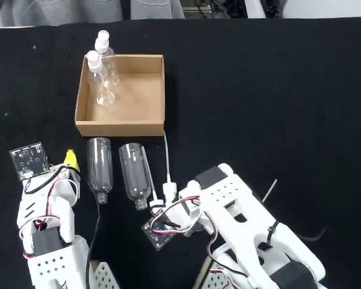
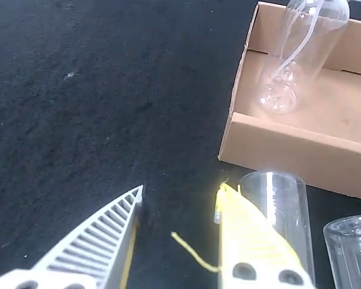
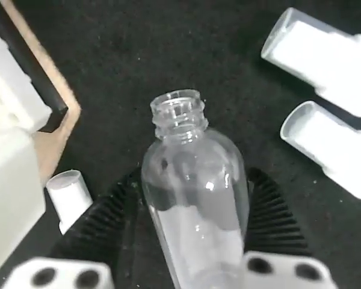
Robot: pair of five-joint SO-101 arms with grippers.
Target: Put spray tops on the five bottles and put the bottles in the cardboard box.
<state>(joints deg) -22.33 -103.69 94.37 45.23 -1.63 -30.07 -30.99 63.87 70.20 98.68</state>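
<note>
High view has the cardboard box (image 1: 120,127) at the far left of the black table (image 1: 277,90). Two bottles with spray tops on stand upright in its far left corner, the near topped bottle (image 1: 102,84) just in front of the far topped bottle (image 1: 110,63). On the near side of the box two bottles without tops lie side by side, necks pointing near: the left bare bottle (image 1: 100,165) and the middle bare bottle (image 1: 134,171). Just right of the middle one's neck lies a spray top (image 1: 168,191), its thin tube running toward the box's near right corner.

The left gripper (image 2: 180,192) hangs released over bare table. Its fingers are spread, and the yellow-taped finger (image 2: 246,235) is just beside the base of the left bare bottle.

The right gripper (image 3: 192,180) is clenched on a third bare bottle (image 3: 195,205), one black finger (image 3: 108,217) on each side of its body and the open neck pointing away from the wrist. Two white caps (image 3: 325,51) lie on the table near that neck. A small white piece on the other side is probably the same spray top.
</note>
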